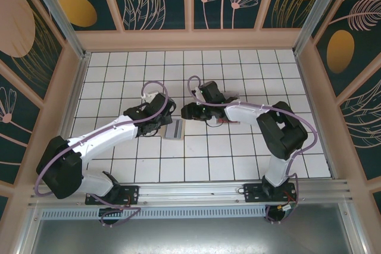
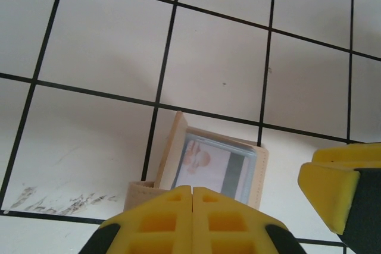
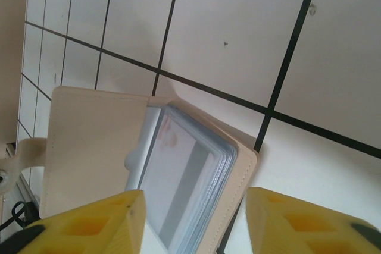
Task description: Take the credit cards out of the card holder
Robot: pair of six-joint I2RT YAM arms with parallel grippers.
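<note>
The tan card holder lies open on the white tiles between the two arms. In the left wrist view the card holder shows a card with a grey stripe under clear sleeves. My left gripper is shut, its yellow tips over the holder's near edge and hiding it. In the right wrist view the cover is folded out to the left of the sleeve stack and card. My right gripper is open, one finger on each side of the sleeves. One right finger also stands beside the holder.
Both grippers meet over the holder at mid-table, left gripper and right gripper. Dark teal patterned walls fence the tiled floor. A metal rail runs along the near edge. Scuff marks lie left of the holder.
</note>
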